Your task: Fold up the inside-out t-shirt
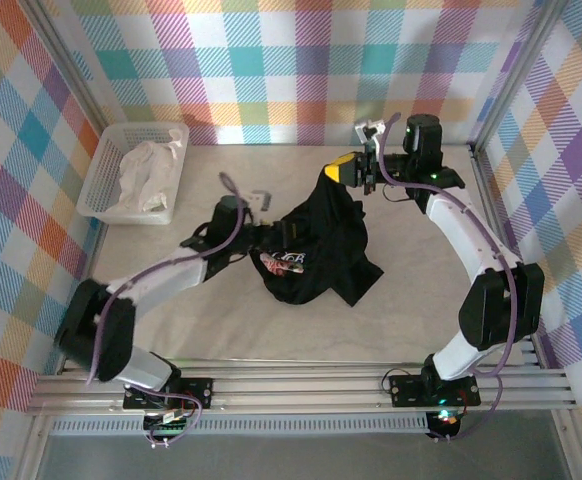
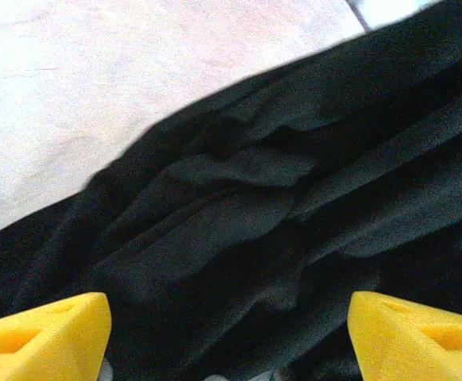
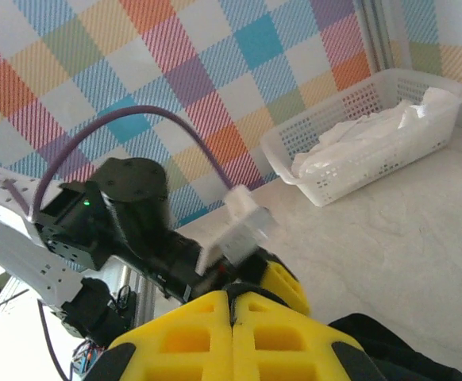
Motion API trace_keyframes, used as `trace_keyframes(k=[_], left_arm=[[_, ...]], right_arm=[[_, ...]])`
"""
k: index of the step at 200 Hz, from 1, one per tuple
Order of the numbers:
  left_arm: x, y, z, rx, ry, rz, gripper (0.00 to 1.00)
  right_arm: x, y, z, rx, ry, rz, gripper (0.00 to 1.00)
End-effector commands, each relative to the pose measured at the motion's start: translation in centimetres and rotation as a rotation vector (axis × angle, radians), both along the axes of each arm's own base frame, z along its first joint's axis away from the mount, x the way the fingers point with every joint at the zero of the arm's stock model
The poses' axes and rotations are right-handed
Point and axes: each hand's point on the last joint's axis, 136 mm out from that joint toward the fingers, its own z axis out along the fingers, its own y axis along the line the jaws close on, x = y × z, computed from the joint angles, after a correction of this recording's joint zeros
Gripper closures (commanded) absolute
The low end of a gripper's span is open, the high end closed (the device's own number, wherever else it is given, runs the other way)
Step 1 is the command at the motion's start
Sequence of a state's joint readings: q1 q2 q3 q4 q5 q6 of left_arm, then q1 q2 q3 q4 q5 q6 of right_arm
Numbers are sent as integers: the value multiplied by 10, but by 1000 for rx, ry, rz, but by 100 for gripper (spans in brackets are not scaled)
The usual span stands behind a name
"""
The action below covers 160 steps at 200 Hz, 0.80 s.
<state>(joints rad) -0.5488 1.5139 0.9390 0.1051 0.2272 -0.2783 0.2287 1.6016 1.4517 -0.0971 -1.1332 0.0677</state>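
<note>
The inside-out t-shirt (image 1: 321, 235) is a crumpled black heap in the middle of the table, with white lettering (image 1: 289, 260) on its left part. My right gripper (image 1: 343, 172) is shut on the shirt's far edge and holds it raised; in the right wrist view its yellow fingers (image 3: 191, 341) meet on a thin black strip, and more shirt (image 3: 390, 353) hangs below. At the shirt's left side is my left gripper (image 1: 263, 235). It stands open (image 2: 231, 333), its yellow fingertips (image 2: 48, 333) wide apart over folds of black fabric (image 2: 279, 198).
A white basket (image 1: 101, 175) with a white cloth (image 1: 146, 175) sits at the back left, also seen in the right wrist view as the basket (image 3: 350, 171) and cloth (image 3: 374, 131). Checkered walls enclose the table. The left arm (image 3: 128, 210) is close to my right gripper.
</note>
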Motion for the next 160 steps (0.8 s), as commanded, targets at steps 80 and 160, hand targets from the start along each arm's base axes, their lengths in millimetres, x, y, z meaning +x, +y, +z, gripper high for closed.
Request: trace_keyframes(k=[80, 160], left_arm=[[47, 108, -40, -90, 41, 499, 100], [-10, 89, -68, -5, 8, 344, 56]], right_arm=[[-39, -31, 195, 175, -343, -49, 100], [-9, 9, 100, 111, -118, 125, 100]])
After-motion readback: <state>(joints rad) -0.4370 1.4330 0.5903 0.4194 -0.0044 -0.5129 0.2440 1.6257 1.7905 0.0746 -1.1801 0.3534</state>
